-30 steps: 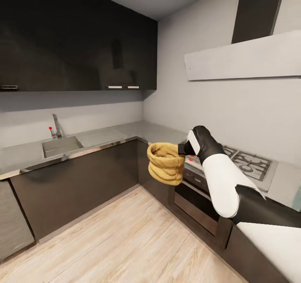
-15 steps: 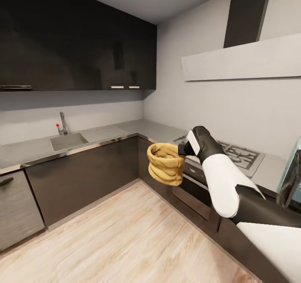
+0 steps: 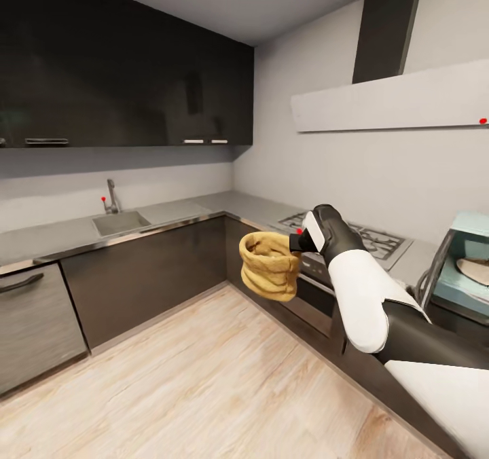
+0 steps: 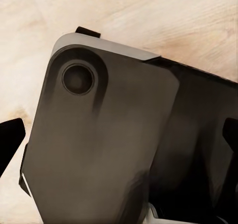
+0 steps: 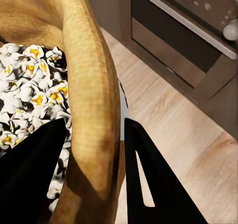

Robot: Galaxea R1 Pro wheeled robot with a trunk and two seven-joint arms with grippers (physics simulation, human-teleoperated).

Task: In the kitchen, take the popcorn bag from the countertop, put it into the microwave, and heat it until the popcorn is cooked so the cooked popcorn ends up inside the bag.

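My right gripper (image 3: 297, 242) is shut on the rolled rim of the tan popcorn bag (image 3: 269, 265) and holds it upright in the air above the wooden floor, in front of the oven. In the right wrist view one black finger (image 5: 34, 174) is inside the popcorn bag (image 5: 89, 85) and the other is outside, with the bag wall pinched between them; white-yellow popped kernels (image 5: 29, 85) lie inside. The pale mint microwave (image 3: 468, 269) stands at the far right on the grey countertop (image 3: 61, 231), its dark door swung open. My left gripper (image 4: 121, 134) is open over a dark part of the robot.
A steel gas hob (image 3: 367, 238) lies in the counter above the built-in oven (image 5: 198, 30). The sink (image 3: 121, 223) with its tap is at the back left, and a dishwasher front (image 3: 34, 323) at the left. Dark cabinets line both walls; a hood (image 3: 387, 99) hangs above.
The camera has moved: the counter and hob shifted in the picture and the microwave came into view at the right. The right arm still holds the bag in the same pose.
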